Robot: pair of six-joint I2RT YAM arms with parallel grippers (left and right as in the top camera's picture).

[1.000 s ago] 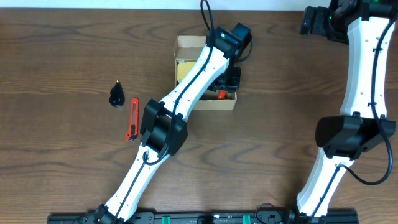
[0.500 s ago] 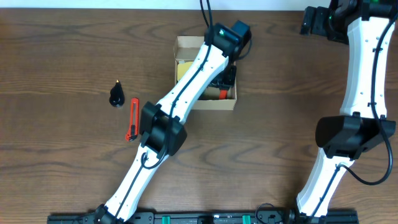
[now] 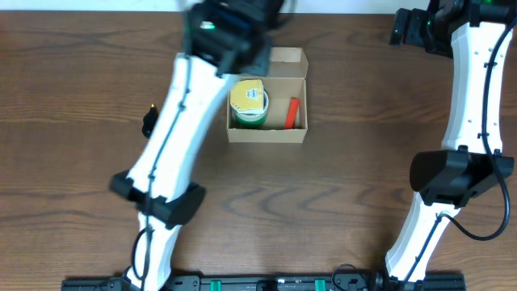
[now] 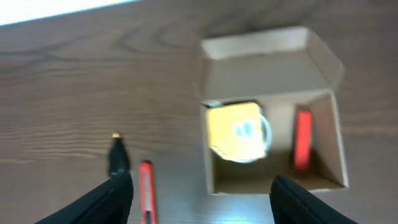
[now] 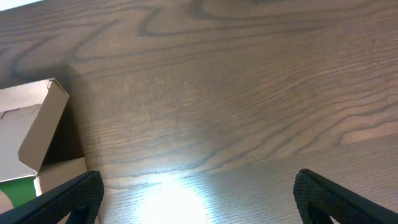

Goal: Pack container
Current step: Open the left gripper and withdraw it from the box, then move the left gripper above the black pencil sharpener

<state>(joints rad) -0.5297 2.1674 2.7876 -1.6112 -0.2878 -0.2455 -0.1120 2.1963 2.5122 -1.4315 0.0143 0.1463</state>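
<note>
The container (image 3: 266, 134) is a tan cardboard box, open, with its flap lid (image 3: 287, 58) folded back. Inside lie a yellow packet on top of a green tape roll (image 3: 248, 103) and a red-orange stick (image 3: 292, 113). The left wrist view shows the box (image 4: 273, 182), the roll (image 4: 239, 130) and the stick (image 4: 303, 146) from above. My left gripper (image 4: 208, 205) is open and empty, high above the table, blurred at the box's back-left in the overhead view (image 3: 238, 20). My right gripper (image 5: 205, 202) is open and empty over bare table, right of the box flap (image 5: 38, 127), at the far right in the overhead view (image 3: 406, 28).
A black cone-shaped item (image 4: 118, 158) and a red utility knife (image 4: 146, 193) lie on the wood table left of the box. In the overhead view the black item (image 3: 148, 123) peeks out beside my left arm, and the knife is hidden under it.
My left gripper has lifted out of the box and swung up and to the back-left. The box's contents now show. The right arm has not moved.
</note>
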